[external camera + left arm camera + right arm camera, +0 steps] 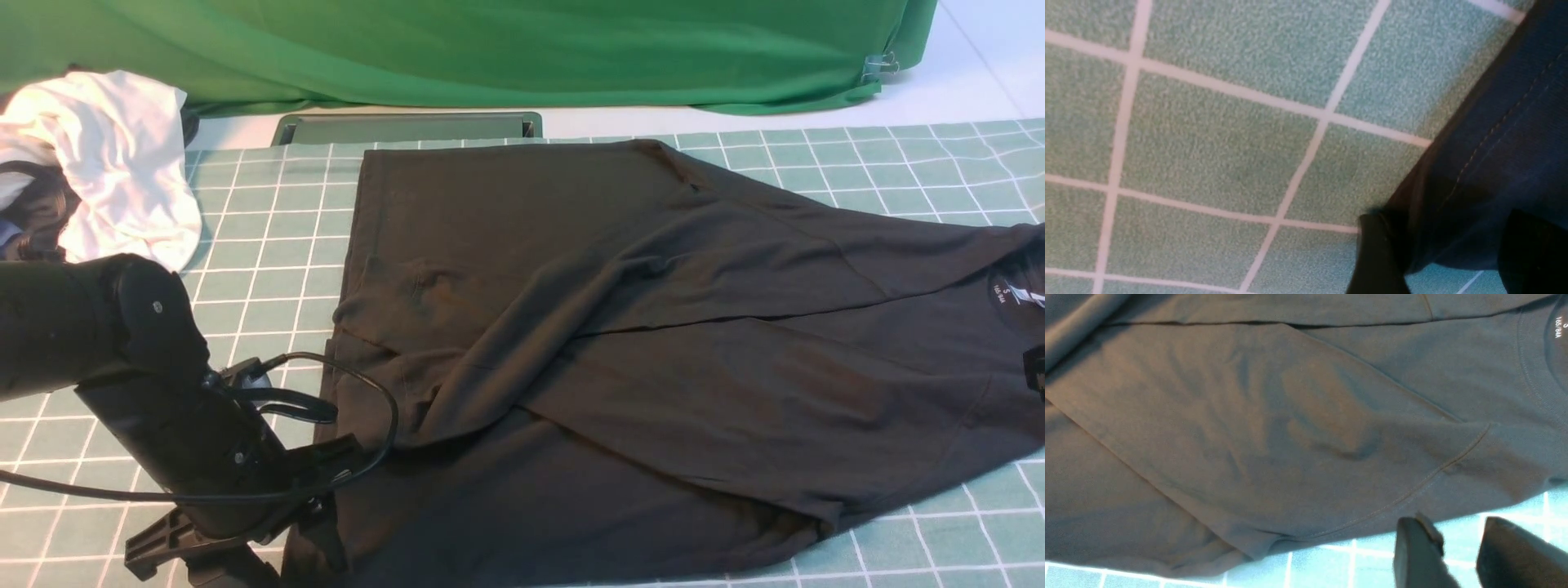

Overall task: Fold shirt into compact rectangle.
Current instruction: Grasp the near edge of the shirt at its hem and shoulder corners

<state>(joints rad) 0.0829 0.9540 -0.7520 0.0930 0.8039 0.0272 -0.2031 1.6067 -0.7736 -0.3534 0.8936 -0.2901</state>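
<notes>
Table (269, 245), green-checked; green drape (490, 49) behind. Shirt (612, 327), black, part-folded, spread across it. Left tool (1445, 228): jaws wide, straddling shirt hem, unclamped. Right tool (1453, 526): jaws apart, empty, just off shirt's edge.

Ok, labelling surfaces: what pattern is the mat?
Pale green mat with white grid; left wrist view.

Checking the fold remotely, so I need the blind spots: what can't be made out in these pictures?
- Round printed neck label of the large black short-sleeved T-shirt: front view, cut off by right edge; lettering too small.
- Left gripper: front view, fingertips lost against black cloth.
- Right gripper: front view, nearly all beyond right edge.
</notes>
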